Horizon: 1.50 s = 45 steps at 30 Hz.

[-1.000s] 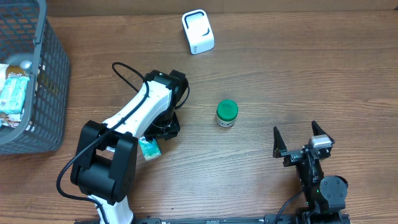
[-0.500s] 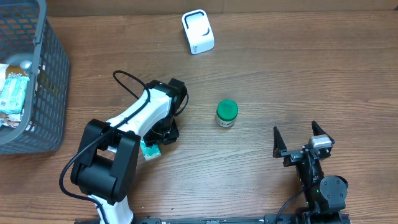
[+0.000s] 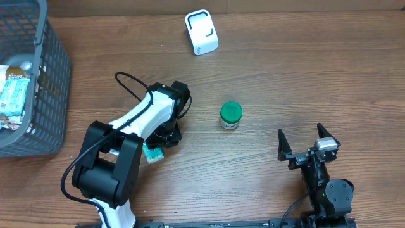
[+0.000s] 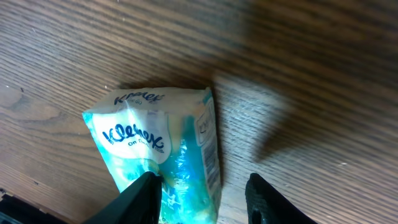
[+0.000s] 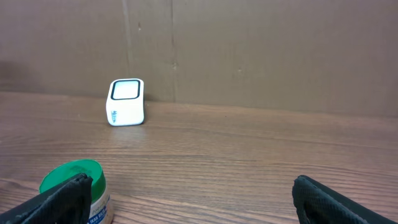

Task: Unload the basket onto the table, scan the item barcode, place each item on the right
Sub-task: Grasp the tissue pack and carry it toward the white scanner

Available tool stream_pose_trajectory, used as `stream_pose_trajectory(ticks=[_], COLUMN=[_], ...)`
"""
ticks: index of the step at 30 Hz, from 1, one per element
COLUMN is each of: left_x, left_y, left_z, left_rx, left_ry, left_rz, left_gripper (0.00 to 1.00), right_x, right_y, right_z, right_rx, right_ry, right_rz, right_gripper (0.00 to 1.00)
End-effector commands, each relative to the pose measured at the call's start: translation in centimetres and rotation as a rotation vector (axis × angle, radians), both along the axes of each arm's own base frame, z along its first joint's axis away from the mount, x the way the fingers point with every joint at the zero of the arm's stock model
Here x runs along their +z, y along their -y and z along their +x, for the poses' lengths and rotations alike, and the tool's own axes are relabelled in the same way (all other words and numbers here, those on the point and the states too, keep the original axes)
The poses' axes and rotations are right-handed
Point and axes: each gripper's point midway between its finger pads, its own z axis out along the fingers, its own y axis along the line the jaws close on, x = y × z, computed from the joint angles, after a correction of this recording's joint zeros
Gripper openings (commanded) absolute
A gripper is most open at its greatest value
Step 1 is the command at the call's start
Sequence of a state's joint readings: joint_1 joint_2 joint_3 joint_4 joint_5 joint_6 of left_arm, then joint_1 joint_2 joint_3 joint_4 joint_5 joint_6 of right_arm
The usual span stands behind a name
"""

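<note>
**Left pincer** (image 4: 202, 200): released, its black matte fingers (image 4: 143, 199) standing apart over the lower end of the tissue pack. One finger overlapped the wrapper; bare wood showed between the pack and the other.

**Tissue pack** (image 4: 155, 143): soft, crinkled glossy film in teal and white, pillow-shaped, lying flat on the bench just beside the left arm. It read "Kleenex" twice. The side-panel print was too small to read, and the lower end was cut off.

**Bench** (image 3: 285, 76): brown wood grain.

**Jar** (image 3: 231, 116): round, with a green lid. Its label was unreadable.

**Right pincer** (image 5: 193, 199): released wide and empty.

**Scanner** (image 3: 202, 32): white rounded box with a dark-framed window, at the far edge. Its blue lettering was illegible.

**Basket** (image 3: 54, 69): grey mesh, partly out of frame, its contents unclear.
</note>
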State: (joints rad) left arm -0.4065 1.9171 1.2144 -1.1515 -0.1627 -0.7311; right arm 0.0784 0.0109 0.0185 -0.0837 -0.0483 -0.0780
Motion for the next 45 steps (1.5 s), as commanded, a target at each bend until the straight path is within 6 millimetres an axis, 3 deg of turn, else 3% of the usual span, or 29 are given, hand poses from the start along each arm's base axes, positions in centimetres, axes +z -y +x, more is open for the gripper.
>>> stream_pose_trajectory(ticks=[1, 12, 18, 19, 21, 22, 27, 34, 40, 45], left_x=[-0.6, -2.0, -1.9, -1.8, -1.8, -1.8, -1.2, 2.6, 7.1, 7.2], left_y=[-0.5, -0.7, -0.9, -0.9, -0.9, -0.9, -0.4, 4.3, 9.9, 12.2], left_z=[-0.6, -0.9, -1.5, -1.6, -1.8, -1.7, -0.6, 2.9, 5.7, 6.0], left_rx=[0.001, 0.000, -0.059, -0.070, -0.074, -0.074, -0.075, -0.142, -0.232, -0.280], left_ry=[-0.009, 0.007, -0.038, -0.047, -0.054, -0.053, -0.020, 0.098, 0.288, 0.307], left_rz=[0.035, 0.031, 0.022, 0.020, 0.021, 0.021, 0.003, -0.239, -0.557, -0.693], left_gripper=[0.44, 0.43, 0.47, 0.40, 0.12, 0.05, 0.04, 0.04, 0.04, 0.05], right_x=[-0.3, -0.3, -0.3, -0.3, -0.3, -0.3, -0.3, -0.3, -0.3, -0.3], right_y=[0.1, 0.1, 0.1, 0.1, 0.1, 0.1, 0.1, 0.1, 0.1, 0.1], right_z=[0.0, 0.0, 0.0, 0.0, 0.0, 0.0, 0.0, 0.0, 0.0, 0.0], right_rx=[-0.002, -0.002, -0.002, -0.002, -0.002, -0.002, -0.002, -0.002, -0.002, -0.002], right_ry=[0.000, 0.000, 0.000, 0.000, 0.000, 0.000, 0.001, 0.000, 0.000, 0.000], right_rz=[-0.002, -0.002, -0.002, -0.002, -0.002, -0.002, -0.002, -0.002, -0.002, -0.002], right_gripper=[1.00, 1.00, 1.00, 1.00, 1.00, 1.00, 1.00, 1.00, 1.00, 1.00])
